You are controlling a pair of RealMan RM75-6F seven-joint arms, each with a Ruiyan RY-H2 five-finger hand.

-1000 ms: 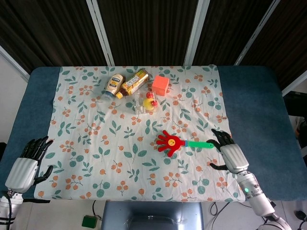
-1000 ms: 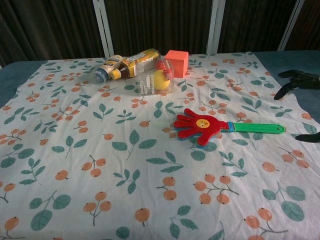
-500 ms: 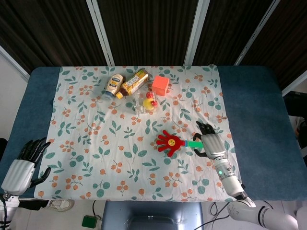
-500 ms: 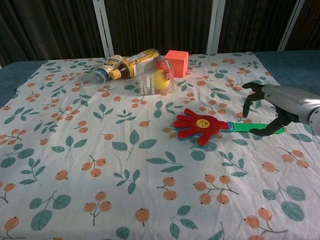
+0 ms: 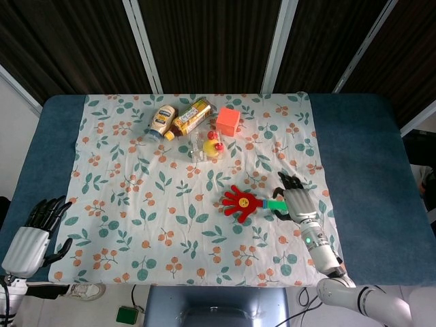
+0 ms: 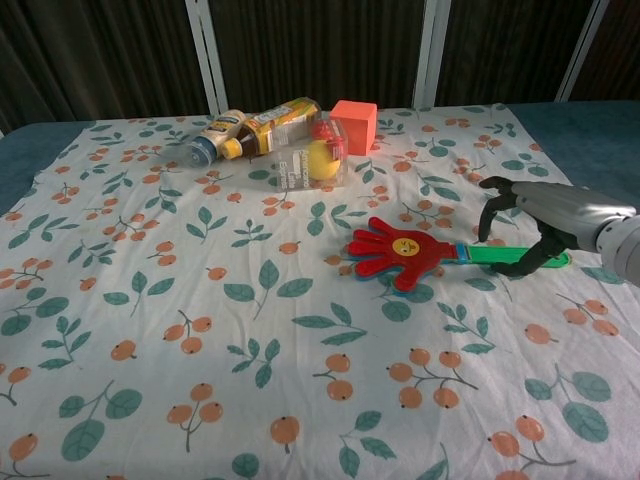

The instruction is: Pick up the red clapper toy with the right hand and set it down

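The red clapper toy point(image 5: 238, 203) point(image 6: 404, 250) lies flat on the floral cloth right of centre, its hand-shaped head to the left and its green handle point(image 6: 498, 254) running right. My right hand point(image 5: 294, 201) point(image 6: 545, 212) hovers over the handle's outer end, palm down. Its fingers arch over the far side and the thumb curves down at the near side, so they straddle the handle without closing on it. My left hand point(image 5: 32, 237) hangs off the table's front left corner, fingers apart and holding nothing; only the head view shows it.
At the back of the cloth lie two bottles point(image 5: 178, 118) point(image 6: 255, 128) side by side, an orange cube point(image 5: 228, 120) point(image 6: 354, 124), and a clear container point(image 5: 208, 145) point(image 6: 312, 160) with yellow and red pieces inside. Blue table surface point(image 5: 361, 150) borders the cloth.
My right hand has moved left from the cloth's right edge to above the clapper's green handle and come down. The left hand has hardly moved. The clapper has not moved.
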